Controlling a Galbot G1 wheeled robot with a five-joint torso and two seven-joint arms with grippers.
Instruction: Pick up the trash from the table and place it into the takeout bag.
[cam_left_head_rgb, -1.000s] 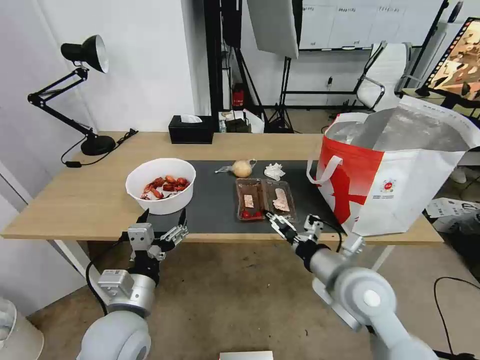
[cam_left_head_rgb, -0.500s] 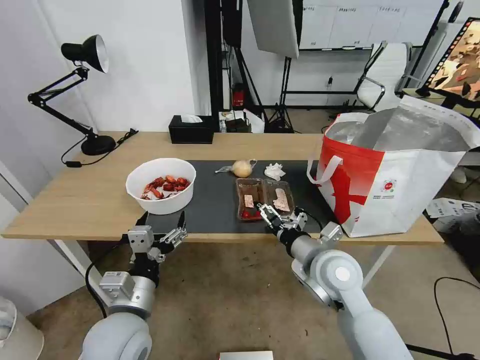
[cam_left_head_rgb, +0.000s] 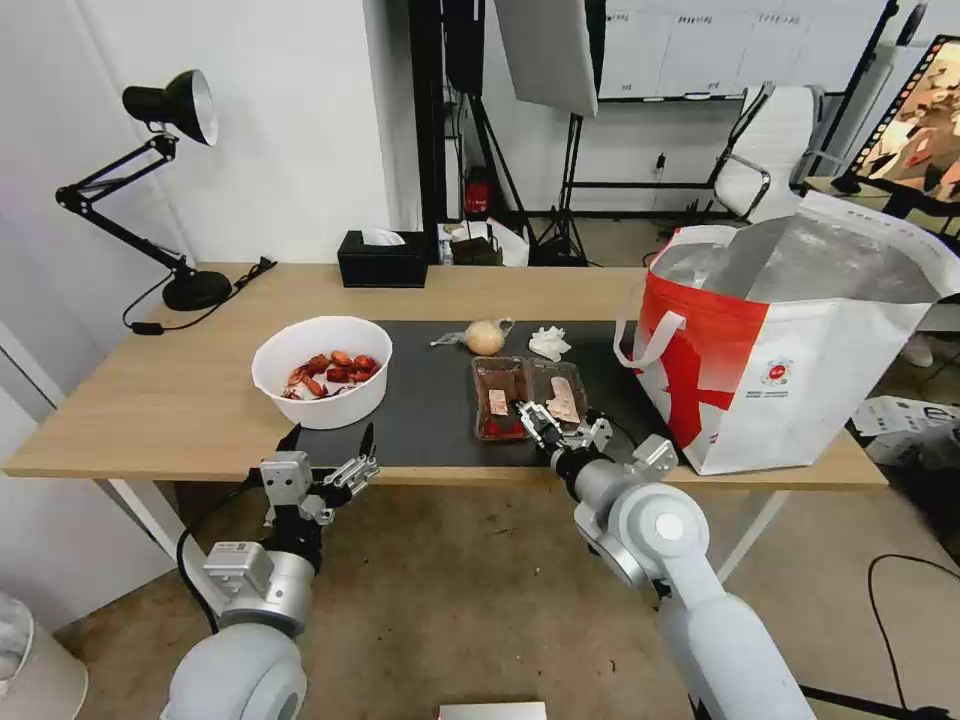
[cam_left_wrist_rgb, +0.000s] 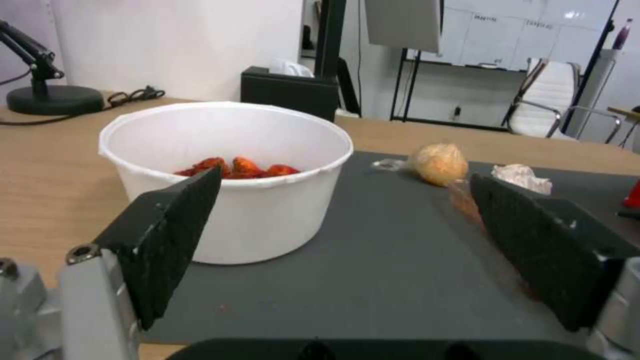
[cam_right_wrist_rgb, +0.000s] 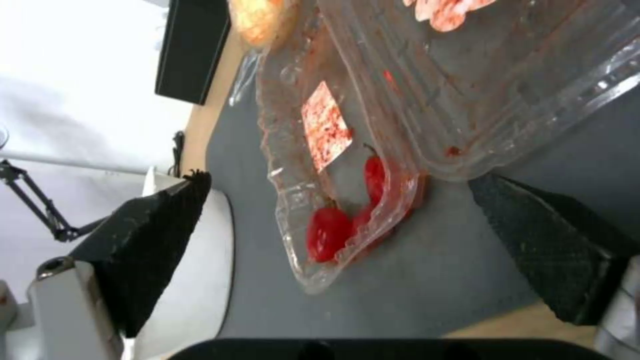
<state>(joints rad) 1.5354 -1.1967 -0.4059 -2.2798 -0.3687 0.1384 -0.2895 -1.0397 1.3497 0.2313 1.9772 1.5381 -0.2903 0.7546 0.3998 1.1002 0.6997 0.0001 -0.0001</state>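
Red shells fill the white bowl (cam_left_head_rgb: 321, 371); right tool (cam_left_head_rgb: 553, 418), spread, hovers over the scrap-smeared clear tray (cam_left_head_rgb: 528, 396).

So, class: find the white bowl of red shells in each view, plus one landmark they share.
Head view: white bowl left of centre, on the mat's edge.
Left wrist view: bowl close ahead, centre-left.
Right wrist view: a white sliver behind one pincer finger.
Shared landmark: black tissue box.

White wall (cam_left_head_rgb: 300, 120) at far left, black desk lamp (cam_left_head_rgb: 165, 110), photo light stands (cam_left_head_rgb: 570, 170), white office chair (cam_left_head_rgb: 775, 145), grey-brown floor (cam_left_head_rgb: 450, 600)
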